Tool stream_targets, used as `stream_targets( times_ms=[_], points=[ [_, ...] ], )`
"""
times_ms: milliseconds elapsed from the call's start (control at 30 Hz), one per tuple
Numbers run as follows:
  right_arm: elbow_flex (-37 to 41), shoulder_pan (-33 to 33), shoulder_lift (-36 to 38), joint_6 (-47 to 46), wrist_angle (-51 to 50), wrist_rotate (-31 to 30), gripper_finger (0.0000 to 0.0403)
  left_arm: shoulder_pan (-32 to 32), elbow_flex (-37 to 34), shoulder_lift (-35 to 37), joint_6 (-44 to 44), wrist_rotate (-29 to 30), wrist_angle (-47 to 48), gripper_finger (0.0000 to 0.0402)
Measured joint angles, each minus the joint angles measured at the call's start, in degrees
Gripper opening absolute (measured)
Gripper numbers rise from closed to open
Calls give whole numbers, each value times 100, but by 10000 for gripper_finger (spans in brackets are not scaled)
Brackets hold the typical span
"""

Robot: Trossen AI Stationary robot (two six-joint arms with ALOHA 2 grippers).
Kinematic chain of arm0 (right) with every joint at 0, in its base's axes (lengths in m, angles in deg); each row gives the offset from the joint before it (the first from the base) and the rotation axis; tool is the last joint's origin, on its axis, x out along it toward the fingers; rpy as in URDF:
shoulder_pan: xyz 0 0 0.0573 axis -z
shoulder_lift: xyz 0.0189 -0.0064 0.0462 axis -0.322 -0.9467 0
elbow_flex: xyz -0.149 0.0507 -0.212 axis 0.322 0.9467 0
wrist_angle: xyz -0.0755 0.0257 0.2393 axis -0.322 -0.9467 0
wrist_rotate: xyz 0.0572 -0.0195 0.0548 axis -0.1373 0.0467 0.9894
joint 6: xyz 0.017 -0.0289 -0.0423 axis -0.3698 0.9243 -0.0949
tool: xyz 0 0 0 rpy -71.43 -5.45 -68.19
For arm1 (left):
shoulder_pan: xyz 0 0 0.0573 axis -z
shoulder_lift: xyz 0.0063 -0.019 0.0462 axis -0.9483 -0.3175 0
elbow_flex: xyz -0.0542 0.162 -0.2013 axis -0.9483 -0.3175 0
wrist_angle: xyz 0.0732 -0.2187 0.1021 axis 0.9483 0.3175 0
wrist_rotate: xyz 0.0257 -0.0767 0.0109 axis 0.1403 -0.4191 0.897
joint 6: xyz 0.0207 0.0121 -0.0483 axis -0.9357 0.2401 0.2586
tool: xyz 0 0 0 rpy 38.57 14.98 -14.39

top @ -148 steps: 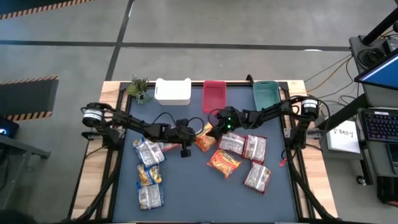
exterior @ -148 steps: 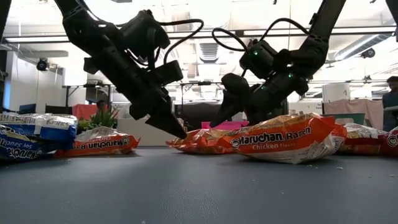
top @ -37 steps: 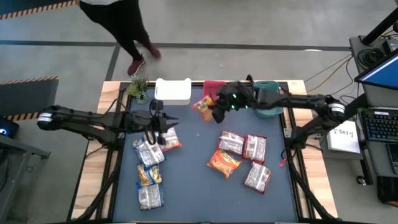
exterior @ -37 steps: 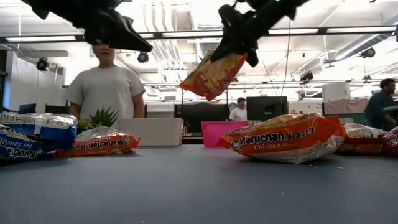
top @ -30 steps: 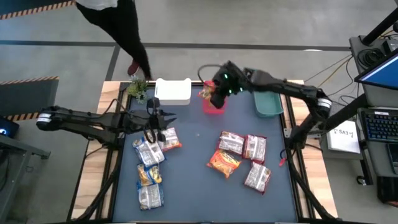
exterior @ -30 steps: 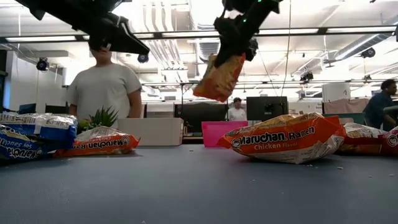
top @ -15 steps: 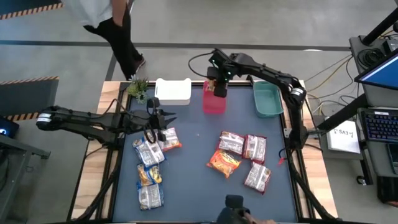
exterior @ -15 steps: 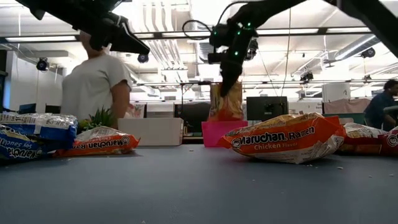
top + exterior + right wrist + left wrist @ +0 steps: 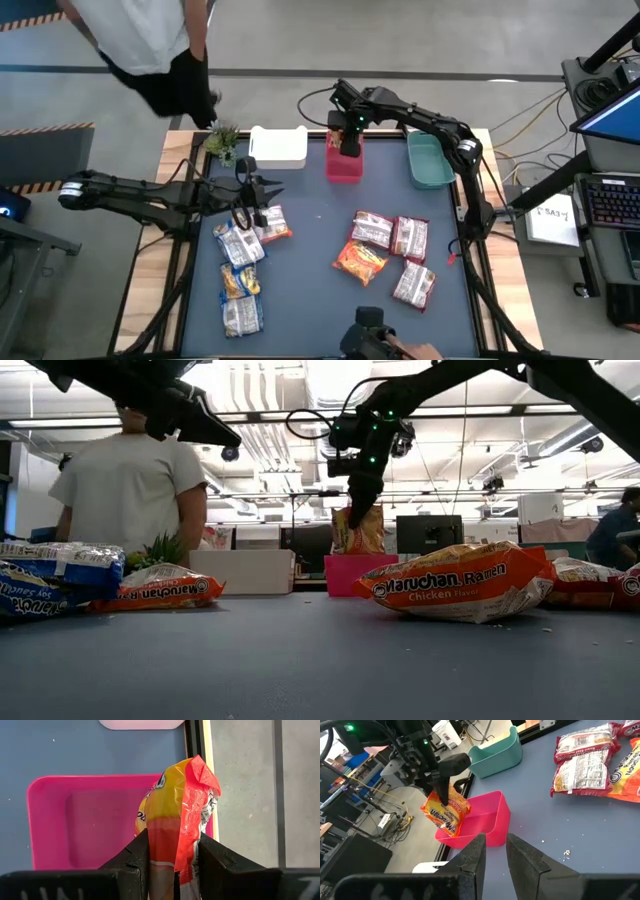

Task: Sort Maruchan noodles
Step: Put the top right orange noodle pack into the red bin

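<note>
My right gripper [image 9: 347,148] hangs over the pink bin [image 9: 343,168] at the table's far edge, shut on an orange Maruchan noodle packet [image 9: 362,530]. My left gripper [image 9: 258,205] hovers above the left group of packets [image 9: 240,245]; its fingers [image 9: 475,857] stand a narrow gap apart with nothing between them. Three packets lie flat under it, with an orange one [image 9: 272,225] beside them. Several more packets [image 9: 372,230] lie flat at the right, one of them orange [image 9: 360,262]. My right gripper pinches the orange packet's upper end [image 9: 170,851] between its two fingers. The fingers [image 9: 442,782] come steeply from above. The packet hangs upright below them, and its lower end [image 9: 447,827] dips into the pink bin's far end; whether it touches the bin I cannot tell.
A white bin [image 9: 278,147] and a teal bin [image 9: 428,158] flank the pink one along the far edge, with a small plant [image 9: 223,143] at the far left corner. A person [image 9: 150,50] stands beyond the far edge. A dark object [image 9: 368,335] and a hand show at the near edge.
My right gripper has risen and moved over the pink bin and rolled about its own line. The orange packet, on the table before, now hangs upright with its lower end at the bin. The person behind the table has walked along the far edge.
</note>
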Motion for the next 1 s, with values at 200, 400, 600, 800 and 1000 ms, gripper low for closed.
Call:
stream_targets(
  times_ms=[200,400,600,800,1000],
  points=[
    [18,11,0,-66,11,0,108,0,0,0,0,0,-6,59],
    [104,11,0,-247,128,-2,124,0,0,0,0,-2,-56,59],
    [134,11,0,-376,190,-4,128,0,0,0,-1,-1,-56,59],
    [140,11,0,-371,221,-4,116,0,0,0,-2,-2,-104,59],
    [307,11,0,-501,517,-7,109,-1,0,0,-1,-2,-102,59]
  ],
)
